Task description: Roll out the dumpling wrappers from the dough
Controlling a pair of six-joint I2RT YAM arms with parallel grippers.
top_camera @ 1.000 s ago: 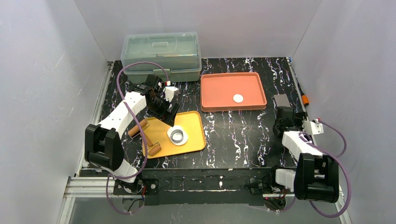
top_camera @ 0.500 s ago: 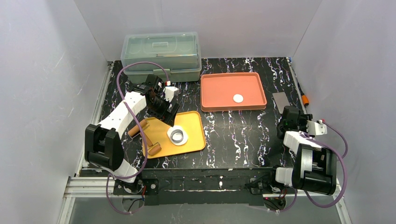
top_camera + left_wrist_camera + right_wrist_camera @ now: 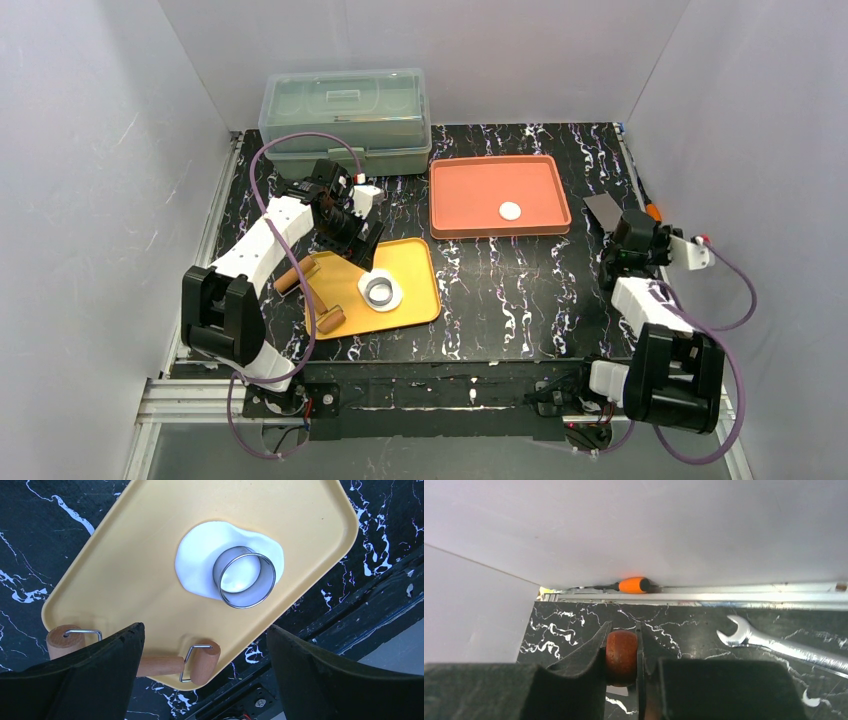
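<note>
Right tool (image 3: 622, 629) tight on brown wooden handle (image 3: 621, 656); left tool (image 3: 205, 629) wide apart.

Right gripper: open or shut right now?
Shut: the right gripper's fingers press both sides of a round brown wooden piece.

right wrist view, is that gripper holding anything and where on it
The right gripper clamps a round reddish-brown wooden piece across its sides; the rest is hidden.

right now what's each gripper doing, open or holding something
Left gripper: open, holding nothing, above the yellow tray.
Right gripper: shut on a brown wooden handle.
</note>
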